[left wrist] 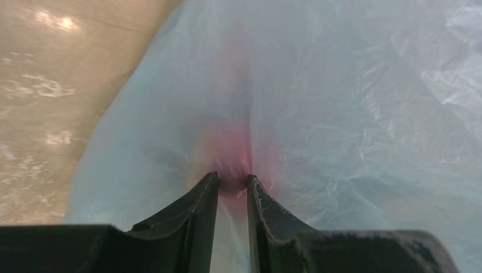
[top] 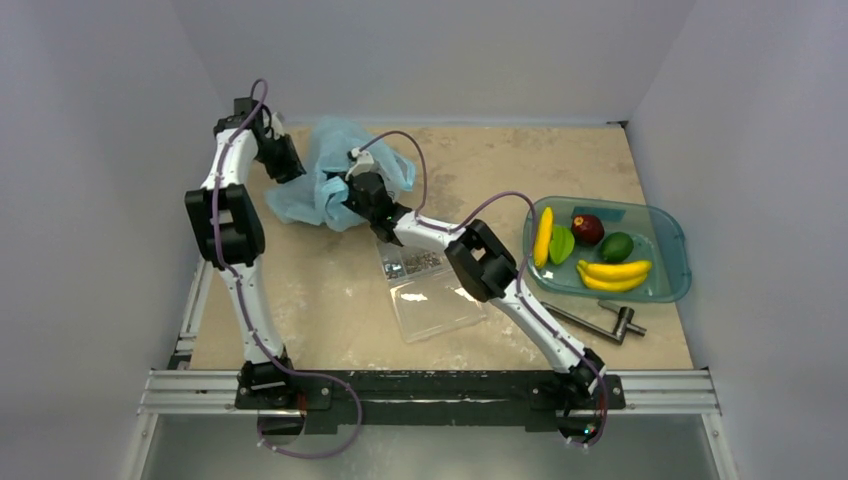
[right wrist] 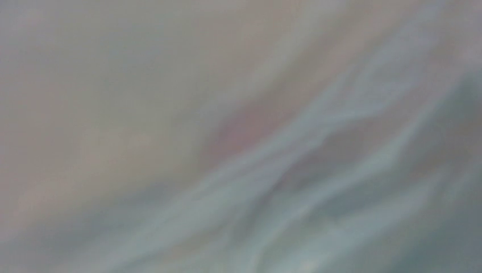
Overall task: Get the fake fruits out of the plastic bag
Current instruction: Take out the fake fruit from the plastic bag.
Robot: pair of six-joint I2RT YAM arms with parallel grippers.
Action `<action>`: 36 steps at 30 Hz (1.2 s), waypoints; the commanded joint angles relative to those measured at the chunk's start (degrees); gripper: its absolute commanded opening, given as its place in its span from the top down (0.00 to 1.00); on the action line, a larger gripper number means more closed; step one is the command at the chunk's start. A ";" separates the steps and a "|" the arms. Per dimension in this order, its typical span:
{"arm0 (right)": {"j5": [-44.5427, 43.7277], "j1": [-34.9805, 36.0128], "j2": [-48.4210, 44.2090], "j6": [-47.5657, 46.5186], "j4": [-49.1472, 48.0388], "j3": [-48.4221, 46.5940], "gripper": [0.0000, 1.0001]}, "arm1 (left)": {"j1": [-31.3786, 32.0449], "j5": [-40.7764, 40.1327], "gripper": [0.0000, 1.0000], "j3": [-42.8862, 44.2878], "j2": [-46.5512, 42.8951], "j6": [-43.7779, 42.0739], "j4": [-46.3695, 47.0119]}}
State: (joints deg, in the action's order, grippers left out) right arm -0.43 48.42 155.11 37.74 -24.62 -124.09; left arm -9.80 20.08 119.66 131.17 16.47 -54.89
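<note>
The light-blue plastic bag [top: 310, 190] lies crumpled at the back left of the table. My left gripper [left wrist: 233, 179] pinches a puckered fold of the bag [left wrist: 341, 114] between its nearly closed fingertips, with a pink blur showing through the film there. My right arm's wrist [top: 368, 192] pushes into the bag from the right, and its fingers are hidden in the plastic. The right wrist view shows only blurred bag film [right wrist: 284, 187]. Fake fruits lie in the teal tray [top: 672, 240]: a yellow banana [top: 543, 236], a dark red fruit [top: 587, 229], green ones [top: 616, 246], two more bananas [top: 613, 273].
A clear plastic box [top: 435, 295] with small dark bits sits mid-table under the right forearm. A grey metal tool [top: 600, 320] lies in front of the tray. Grey walls close in the table on three sides.
</note>
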 commanded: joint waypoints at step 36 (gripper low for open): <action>11.01 2.31 -2.02 -3.60 4.53 10.89 0.08 | 1.47 0.48 0.62 -25.06 -27.38 1.70 8.38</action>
State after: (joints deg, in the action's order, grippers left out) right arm 9.02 49.98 151.46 36.56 -27.83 -113.51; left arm -7.44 25.36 98.78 116.07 16.97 -48.23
